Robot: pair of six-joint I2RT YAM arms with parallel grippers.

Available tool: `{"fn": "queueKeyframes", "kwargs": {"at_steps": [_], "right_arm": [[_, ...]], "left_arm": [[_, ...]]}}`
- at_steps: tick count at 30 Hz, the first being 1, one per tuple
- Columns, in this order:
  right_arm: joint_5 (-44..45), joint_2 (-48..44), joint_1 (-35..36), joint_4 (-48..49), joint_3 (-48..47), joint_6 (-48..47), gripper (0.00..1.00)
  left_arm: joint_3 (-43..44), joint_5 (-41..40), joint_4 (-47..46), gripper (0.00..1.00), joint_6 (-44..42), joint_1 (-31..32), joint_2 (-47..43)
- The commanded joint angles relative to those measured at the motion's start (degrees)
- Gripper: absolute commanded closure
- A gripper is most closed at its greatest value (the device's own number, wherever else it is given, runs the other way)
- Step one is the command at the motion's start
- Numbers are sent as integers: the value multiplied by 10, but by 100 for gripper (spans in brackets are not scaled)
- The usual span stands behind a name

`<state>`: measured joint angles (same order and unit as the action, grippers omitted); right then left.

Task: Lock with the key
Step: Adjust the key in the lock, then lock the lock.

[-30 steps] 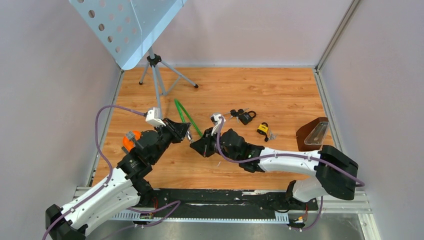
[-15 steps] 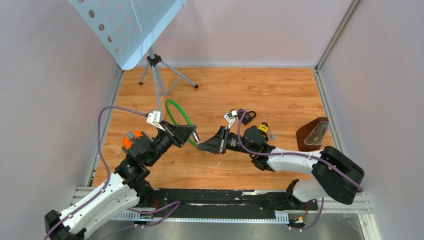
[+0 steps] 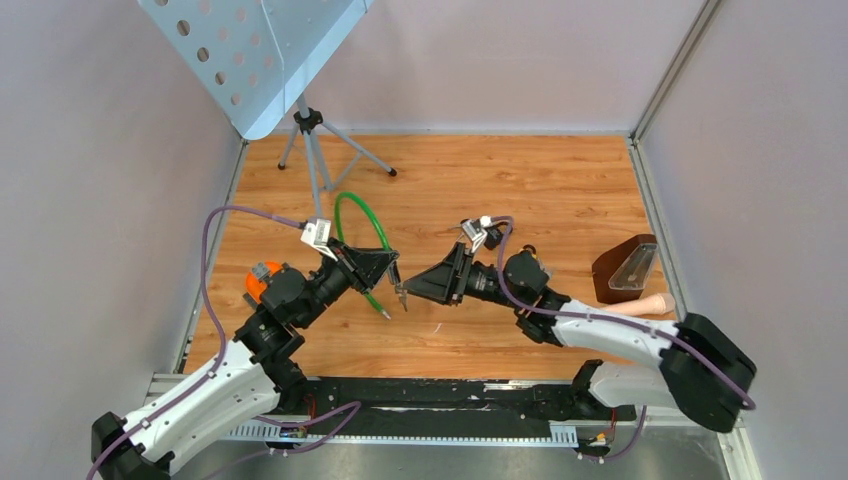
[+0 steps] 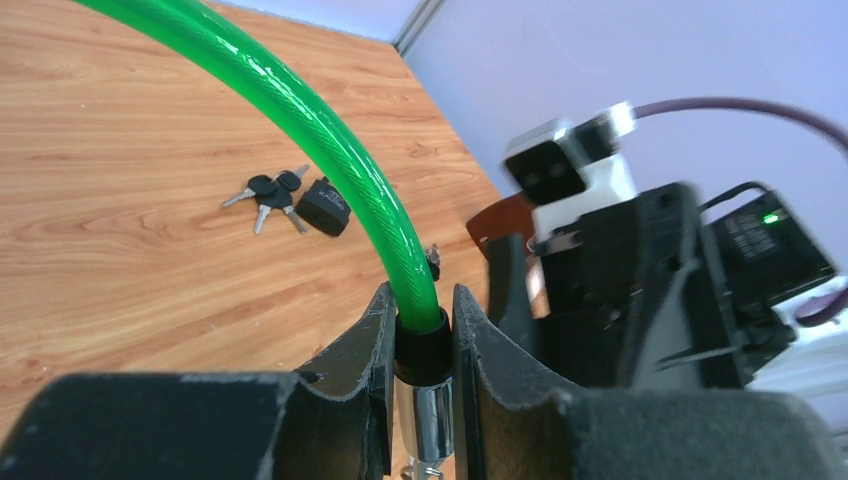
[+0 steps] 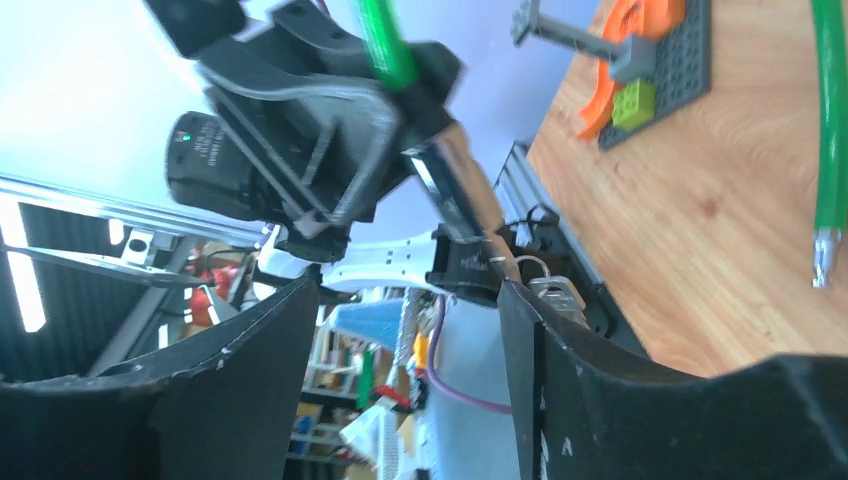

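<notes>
Over wood table [image 3: 560, 190], right gripper [image 5: 408, 290] has just let go and backed off, jaws wide, apparently leaving key [image 3: 401, 296] in cable lock [image 4: 335, 150], which left gripper [image 4: 422, 305] clamps; pin end [image 5: 822, 258] hangs loose, so locking remains undone.

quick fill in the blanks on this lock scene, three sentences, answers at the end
1. The left gripper is shut on the ___ cable lock.
2. The right gripper has its jaws ___ and holds nothing.
3. The padlock lying beside a bunch of keys is ___ in colour.

Missing words: green; open; black
</notes>
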<state>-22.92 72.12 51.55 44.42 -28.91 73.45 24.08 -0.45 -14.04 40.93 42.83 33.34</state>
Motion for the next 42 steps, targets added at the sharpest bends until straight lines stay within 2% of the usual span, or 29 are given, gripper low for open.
{"fn": "queueKeyframes", "kwargs": {"at_steps": [1, 4, 8, 15, 22, 29, 33, 38, 42], "right_arm": [[85, -115, -2, -124, -1, -121, 30], [143, -177, -2, -200, 8, -161, 29], [217, -224, -2, -289, -6, -217, 29], [293, -216, -4, -314, -7, -333, 24], [247, -114, -7, -206, 5, -400, 19], [175, -1, -7, -158, -68, -437, 19], [137, 36, -7, -134, -101, -425, 20], [129, 44, -6, -90, -99, -374, 21], [130, 68, -6, -118, -125, -362, 23]], "left_arm": [[45, 6, -9, 100, -43, 1, 1], [59, 10, 0, 100, -51, 1, 5], [92, 74, 10, 100, -64, 1, 11], [186, 226, 80, 100, -100, 2, 28], [282, 315, 130, 100, -114, 1, 52], [343, 389, 137, 100, -109, 1, 84], [346, 405, 134, 100, -105, 1, 90], [345, 407, 133, 100, -104, 1, 85], [344, 414, 121, 100, -96, 1, 81]]}}
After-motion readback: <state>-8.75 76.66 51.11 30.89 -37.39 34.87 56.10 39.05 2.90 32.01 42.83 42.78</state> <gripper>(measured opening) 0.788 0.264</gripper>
